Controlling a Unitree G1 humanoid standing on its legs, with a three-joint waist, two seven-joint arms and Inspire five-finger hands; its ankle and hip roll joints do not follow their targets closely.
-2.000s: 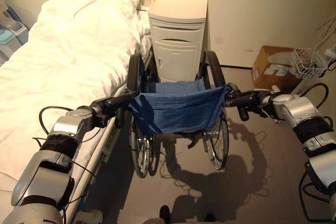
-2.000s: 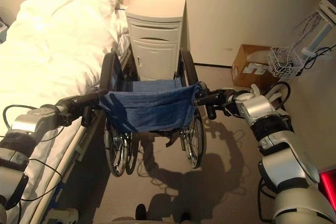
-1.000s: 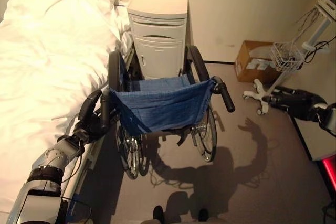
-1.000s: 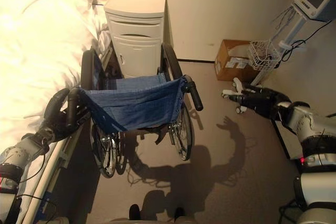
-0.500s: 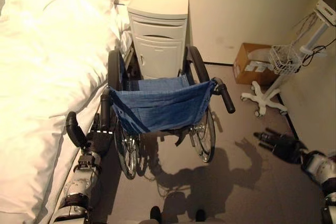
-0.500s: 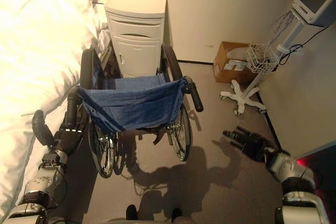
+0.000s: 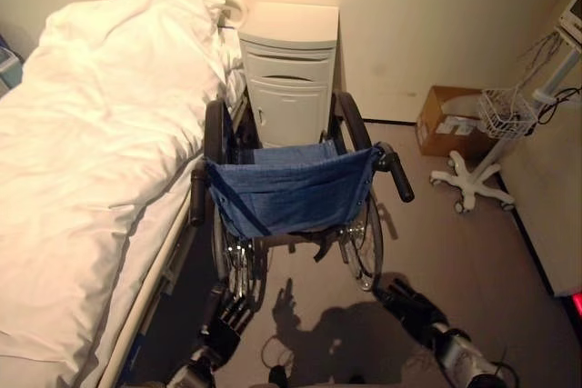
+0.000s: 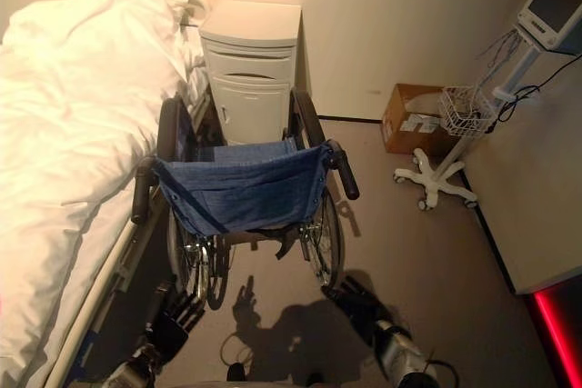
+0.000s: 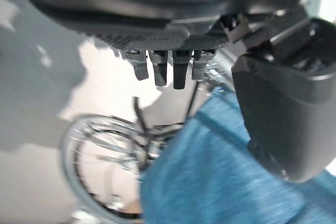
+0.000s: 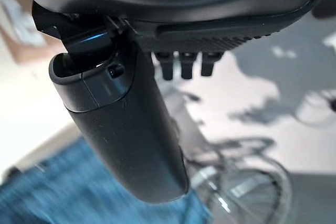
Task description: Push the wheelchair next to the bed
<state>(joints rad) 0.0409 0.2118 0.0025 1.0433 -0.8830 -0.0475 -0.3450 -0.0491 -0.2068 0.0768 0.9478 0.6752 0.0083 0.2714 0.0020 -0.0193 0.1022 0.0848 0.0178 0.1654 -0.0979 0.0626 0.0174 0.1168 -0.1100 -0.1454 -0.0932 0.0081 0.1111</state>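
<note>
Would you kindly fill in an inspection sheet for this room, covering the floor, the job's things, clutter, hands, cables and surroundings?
Surface: grey floor.
Job's things: wheelchair with blue sling back stands beside the bed, facing the cabinet; both push handles free.
Clutter: cardboard box by the wall.
Hands: left hand low behind the wheelchair, open, holding nothing; right hand low to the chair's right rear, open, holding nothing.
Cables: wires hang at the wheeled stand with its wire basket.
Surroundings: white bedding; monitor on the stand.
</note>
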